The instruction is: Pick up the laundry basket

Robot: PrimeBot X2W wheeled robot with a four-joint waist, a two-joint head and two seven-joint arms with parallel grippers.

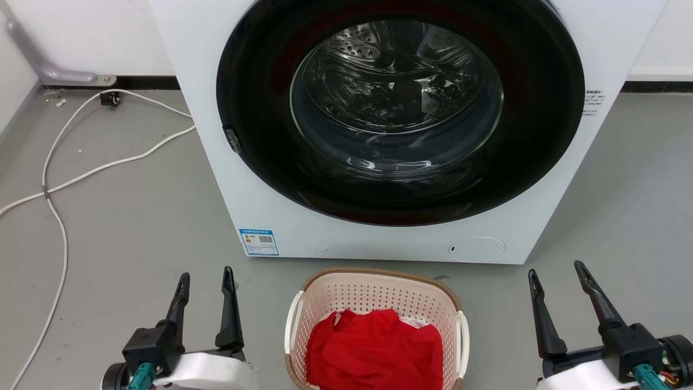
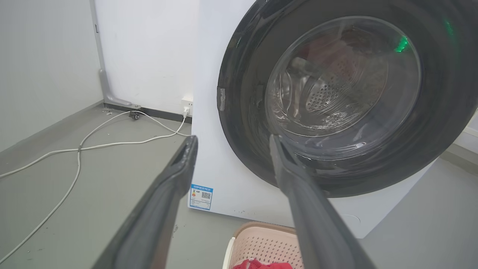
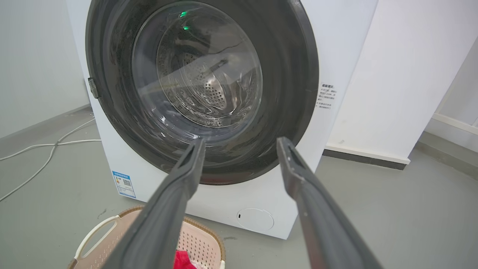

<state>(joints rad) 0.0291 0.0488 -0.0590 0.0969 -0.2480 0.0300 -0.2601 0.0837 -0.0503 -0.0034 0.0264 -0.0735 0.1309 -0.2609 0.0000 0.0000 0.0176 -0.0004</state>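
Basket position: the laundry basket (image 1: 373, 292) stands on the grey floor (image 1: 135, 227), just in front of the washing machine (image 1: 346, 241) and between the 2 grippers. The bottom edge of the head view cuts off its near end.
Contents: a red cloth (image 1: 373, 346) lies heaped inside, below the rim.
Left gripper: the left gripper (image 1: 207, 273) has its fingers spread and holds nothing. It sits left of the basket, apart from it, pointing toward the machine.
Right gripper: the right gripper (image 1: 556, 268) is likewise spread and unloaded. It sits right of the basket and farther from it than the left one.
Risk 1: both grippers stand wide of the left handle (image 1: 293, 325) and the right handle (image 1: 463, 336). If 1 gripper closes before the other is seated, the basket would likely be pushed sideways or tipped.
Risk 2: a lift with uneven height at the 2 sides could tilt the basket and let the cloth slide out.
Risk 3: the far rim is near the machine front, so a forward swing during the lift could knock against it.
Risk 4: a finger catching the perforated wall rather than a handle would probably slip.
Facing: upright, with the opening pointing up.
Long axis: it appears to run from left to right, parallel to the machine front, with the handles on the 2 short sides. The cut-off near end leaves this uncertain.
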